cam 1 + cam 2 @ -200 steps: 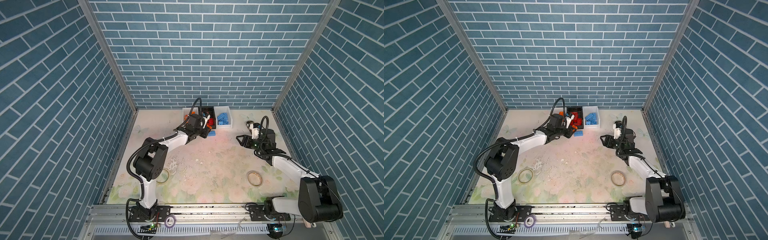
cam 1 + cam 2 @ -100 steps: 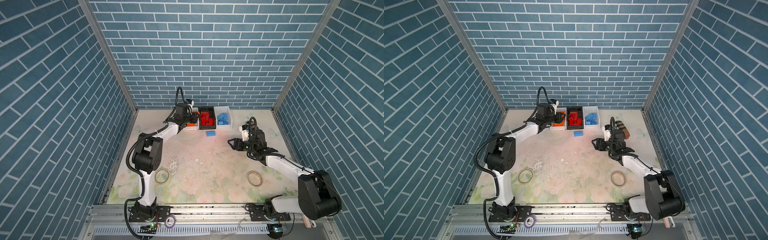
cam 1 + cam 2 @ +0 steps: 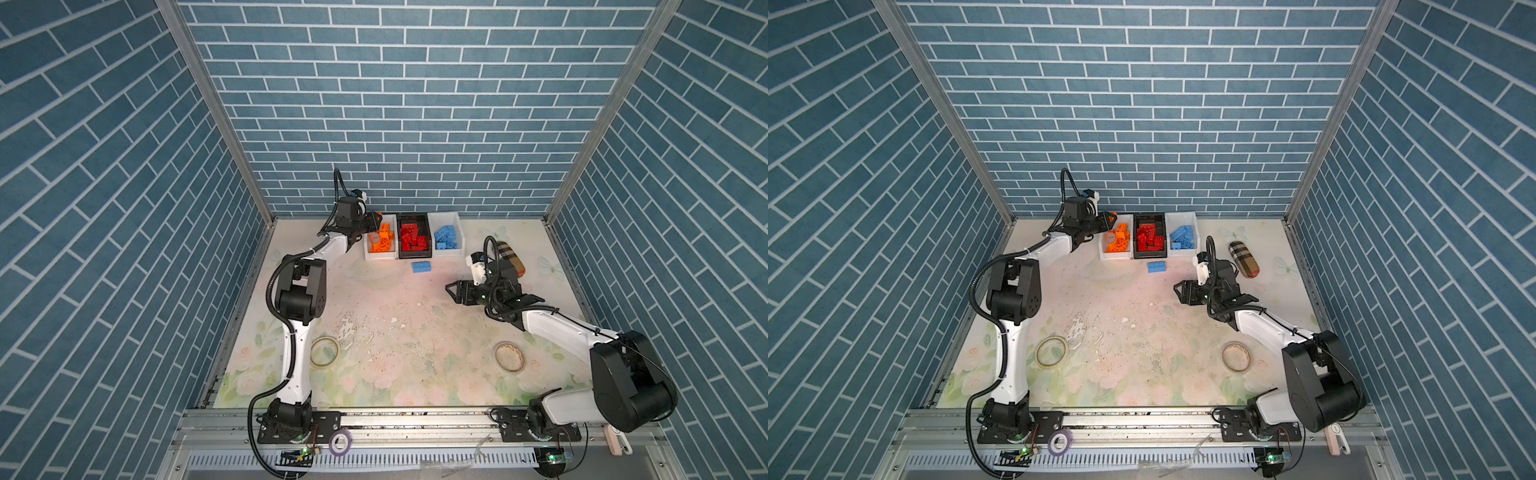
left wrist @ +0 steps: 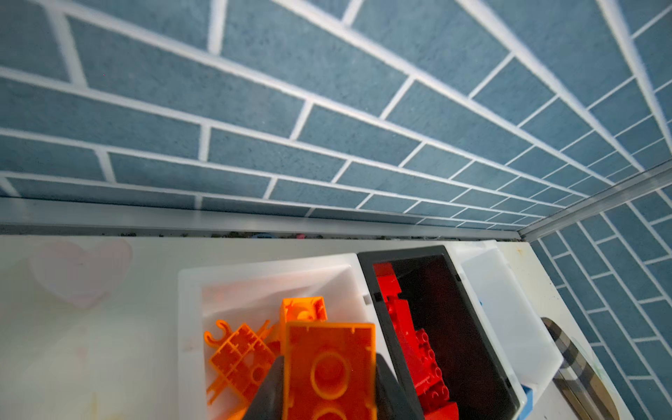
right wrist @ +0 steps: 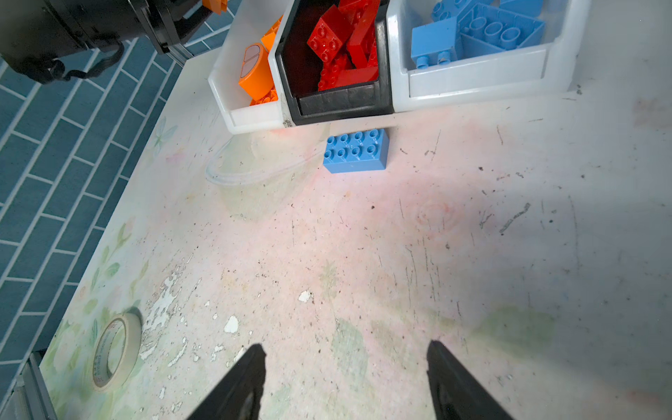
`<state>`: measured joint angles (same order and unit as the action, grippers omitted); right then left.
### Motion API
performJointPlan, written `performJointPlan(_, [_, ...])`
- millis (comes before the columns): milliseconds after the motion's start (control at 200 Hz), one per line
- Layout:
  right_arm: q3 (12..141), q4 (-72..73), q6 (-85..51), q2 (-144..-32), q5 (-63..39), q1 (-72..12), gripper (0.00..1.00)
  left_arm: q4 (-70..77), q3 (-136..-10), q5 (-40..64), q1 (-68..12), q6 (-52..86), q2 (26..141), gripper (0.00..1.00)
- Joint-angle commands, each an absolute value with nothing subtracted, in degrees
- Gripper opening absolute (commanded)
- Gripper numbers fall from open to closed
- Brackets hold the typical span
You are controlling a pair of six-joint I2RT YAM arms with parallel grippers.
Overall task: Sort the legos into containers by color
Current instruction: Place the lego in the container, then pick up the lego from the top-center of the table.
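Two arms have shifted: left pincer (image 3: 371, 224) now grips an orange brick (image 4: 329, 367) over the upper-centre white bin (image 3: 379, 257); right pincer (image 5: 345, 347), wider apart and empty, nears the blue brick (image 5: 354, 151) on the surface (image 5: 363, 254).

In the left wrist view, the orange brick (image 4: 329, 374) in the left tool (image 4: 329, 358) runs off the picture's edge, hiding most of both fingers; the plaid case (image 4: 578, 363) is cropped too. The right wrist view crops the right tool (image 5: 345, 345) behind its fingertips and the white container (image 5: 476, 78) of blue legos (image 5: 491, 32).

Bins (image 3: 414, 254) rowed at back; loose brick (image 3: 422, 266) just before, seemingly apart.
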<state>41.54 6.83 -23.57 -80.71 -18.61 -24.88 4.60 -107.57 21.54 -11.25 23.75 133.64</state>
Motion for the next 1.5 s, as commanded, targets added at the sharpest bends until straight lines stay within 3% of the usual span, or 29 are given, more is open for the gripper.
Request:
performJointPlan(0, [43.3, 7.5, -23.3, -81.8, -17.8, -26.1, 0.72, 3.5, -111.7, 23.5, -10.9, 25.1, 136.4, 0.22])
performJointPlan(370, [45.2, 7.7, -23.3, -83.5, -16.3, -27.9, 0.73, 1.5, -118.0, 23.9, -9.9, 26.4, 141.8, 0.28])
performJointPlan(635, [48.3, 7.8, -22.7, -86.4, -15.0, -27.9, 0.74, -0.4, -117.4, 23.5, -9.8, 25.8, 140.8, 0.55])
performJointPlan(865, [53.6, 6.1, -20.7, -90.7, -13.4, -28.4, 0.74, 1.0, -112.1, 22.4, -9.8, 25.1, 134.2, 0.61])
performJointPlan(1495, [75.7, -5.3, -16.0, -111.7, -4.5, -33.0, 0.78, 13.0, -69.0, 18.3, -10.8, 24.6, 100.7, 0.65])
